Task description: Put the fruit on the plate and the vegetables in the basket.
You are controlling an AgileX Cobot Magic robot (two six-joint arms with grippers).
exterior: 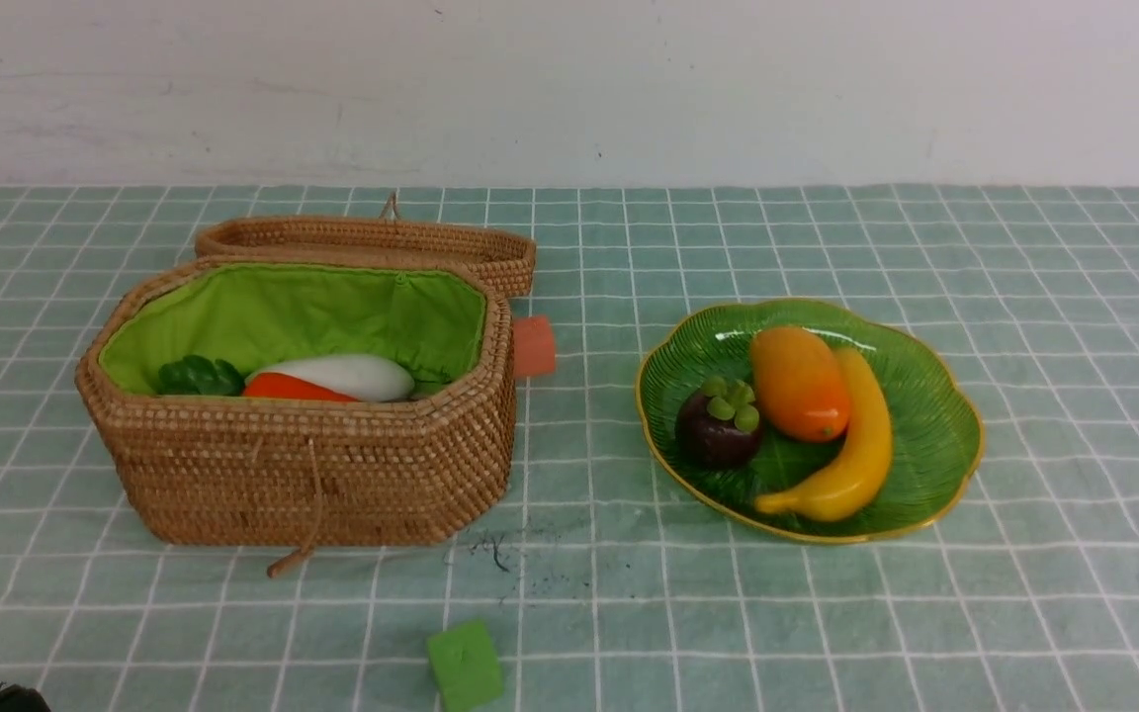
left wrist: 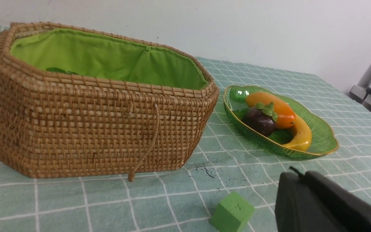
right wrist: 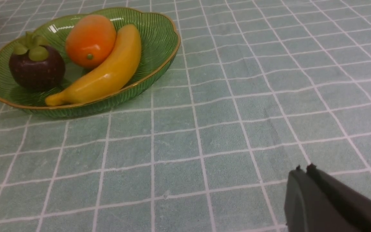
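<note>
Fruit on plate (exterior: 935, 435), right of centre in front view: mango (exterior: 799, 384), banana (exterior: 851, 445) against it, mangosteen (exterior: 720, 425) at plate's left side. Basket (exterior: 312, 465) at left, lid (exterior: 372, 242) open behind, holding radish (exterior: 337, 376), carrot (exterior: 291, 389) and dark green leaves (exterior: 199, 377); no eggplant visible. Green cube (exterior: 466, 666) at bottom centre on checked cloth (exterior: 1024, 593); orange block (exterior: 534, 346) beside basket. Left gripper (left wrist: 301, 175) at lower right of its wrist view, right gripper (right wrist: 304, 170) likewise, fingers pressed together, empty, above cloth.
</note>
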